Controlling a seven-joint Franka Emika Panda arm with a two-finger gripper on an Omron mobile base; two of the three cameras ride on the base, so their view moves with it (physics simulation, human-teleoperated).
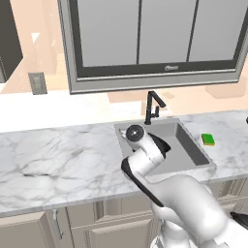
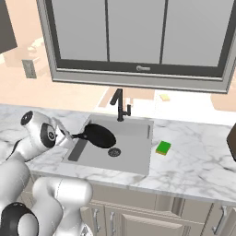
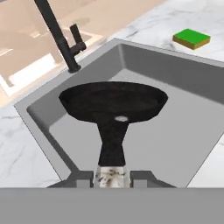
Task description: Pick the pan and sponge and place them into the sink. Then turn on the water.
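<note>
My gripper (image 3: 112, 178) is shut on the silver-grey end of the handle of the black pan (image 3: 113, 101). The pan's bowl hangs inside the grey sink (image 3: 188, 131), over its left half. From the right base view, the pan (image 2: 99, 135) sits just behind the round drain (image 2: 114, 151), with the gripper (image 2: 69, 134) at the sink's (image 2: 138, 159) left rim. Whether the bowl touches the basin floor I cannot tell. The green sponge (image 2: 163, 148) lies on the marble just right of the sink; it shows as the sponge (image 3: 191, 38) and the sponge (image 1: 208, 139). No water falls from the black faucet (image 2: 120, 105).
The faucet (image 3: 59, 37) stands behind the sink's back rim, its lever on the right side. White marble counter (image 1: 58, 160) runs left and right of the sink (image 1: 191, 147). A window spans the wall above. My arm's elbow (image 1: 145, 145) is in front of the counter, left of the sink.
</note>
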